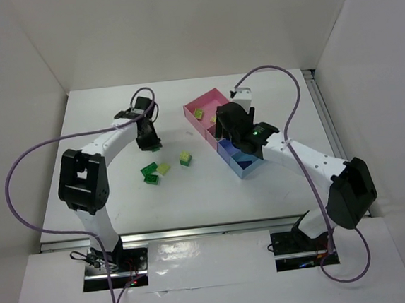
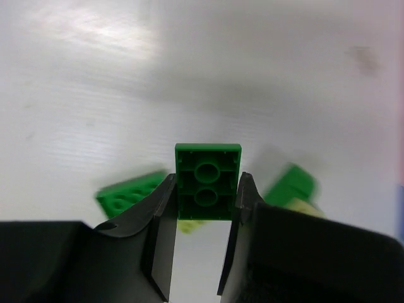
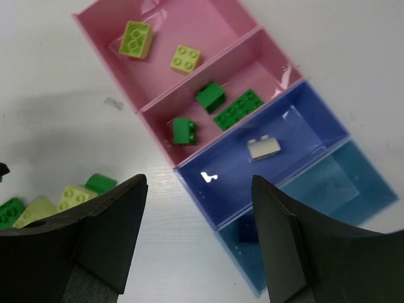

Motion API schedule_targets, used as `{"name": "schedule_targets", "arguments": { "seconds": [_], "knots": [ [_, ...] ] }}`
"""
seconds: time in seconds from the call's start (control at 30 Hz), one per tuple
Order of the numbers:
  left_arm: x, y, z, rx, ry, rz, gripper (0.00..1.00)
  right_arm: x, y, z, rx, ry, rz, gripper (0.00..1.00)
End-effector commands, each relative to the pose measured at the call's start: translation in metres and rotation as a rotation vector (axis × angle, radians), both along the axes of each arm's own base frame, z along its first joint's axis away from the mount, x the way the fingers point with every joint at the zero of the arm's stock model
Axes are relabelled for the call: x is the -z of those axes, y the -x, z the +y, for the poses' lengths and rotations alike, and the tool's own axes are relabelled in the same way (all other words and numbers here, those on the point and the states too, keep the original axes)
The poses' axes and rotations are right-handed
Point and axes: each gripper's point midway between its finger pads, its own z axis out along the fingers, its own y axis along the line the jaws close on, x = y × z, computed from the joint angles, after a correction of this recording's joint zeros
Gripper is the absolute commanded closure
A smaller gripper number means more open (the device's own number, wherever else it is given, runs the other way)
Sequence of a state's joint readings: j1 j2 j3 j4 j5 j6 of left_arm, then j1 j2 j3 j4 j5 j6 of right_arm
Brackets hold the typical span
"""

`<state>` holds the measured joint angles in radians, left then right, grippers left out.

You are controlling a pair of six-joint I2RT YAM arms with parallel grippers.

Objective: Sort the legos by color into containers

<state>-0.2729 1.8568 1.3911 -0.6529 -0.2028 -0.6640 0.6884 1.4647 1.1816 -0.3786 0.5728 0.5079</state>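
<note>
My left gripper [image 2: 207, 183] is shut on a dark green lego [image 2: 207, 163], held above the table over loose legos; in the top view it [image 1: 150, 143] is left of the containers. My right gripper [image 3: 199, 183] is open and empty above the near edge of the dark blue tray [image 3: 297, 120]; it shows in the top view [image 1: 227, 128] over the row. The far pink tray [image 3: 189, 25] holds two pale yellow-green legos [image 3: 134, 39]. The second pink tray [image 3: 265, 69] holds three dark green legos [image 3: 237, 109]. The light blue tray [image 3: 353, 183] holds a dark brick [image 3: 249, 233].
Loose legos lie on the table left of the trays: two dark green ones [image 1: 149, 173], a pale one [image 1: 163, 168] and a green-and-pale pair [image 1: 185, 158]. A whitish brick [image 3: 264, 148] lies in the dark blue tray. White walls enclose the table.
</note>
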Motion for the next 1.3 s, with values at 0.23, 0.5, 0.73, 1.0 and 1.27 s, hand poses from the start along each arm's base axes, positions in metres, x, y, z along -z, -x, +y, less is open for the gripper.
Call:
{"name": "schedule_targets", "arguments": {
  "seconds": [0.23, 0.5, 0.73, 1.0, 1.27],
  "knots": [
    [-0.105, -0.026, -0.172, 0.397, 0.242, -0.265, 0.72, -0.025, 0.007, -0.089, 0.248, -0.052, -0.054, 0.26],
    [-0.096, -0.056, -0.259, 0.485, 0.340, -0.297, 0.68, -0.052, 0.032, -0.145, 0.393, -0.051, -0.126, 0.26],
    [-0.080, -0.065, -0.273, 0.493, 0.363, -0.271, 0.28, -0.056, 0.038, -0.178, 0.442, -0.016, -0.132, 0.20],
    [-0.119, -0.024, -0.237, 0.590, 0.305, -0.303, 0.34, -0.039, 0.021, -0.155, 0.332, -0.077, -0.074, 0.19],
    [-0.081, 0.084, -0.061, 0.159, 0.050, -0.182, 0.37, -0.015, 0.012, -0.129, 0.252, -0.111, -0.025, 0.17]
  ]
}}
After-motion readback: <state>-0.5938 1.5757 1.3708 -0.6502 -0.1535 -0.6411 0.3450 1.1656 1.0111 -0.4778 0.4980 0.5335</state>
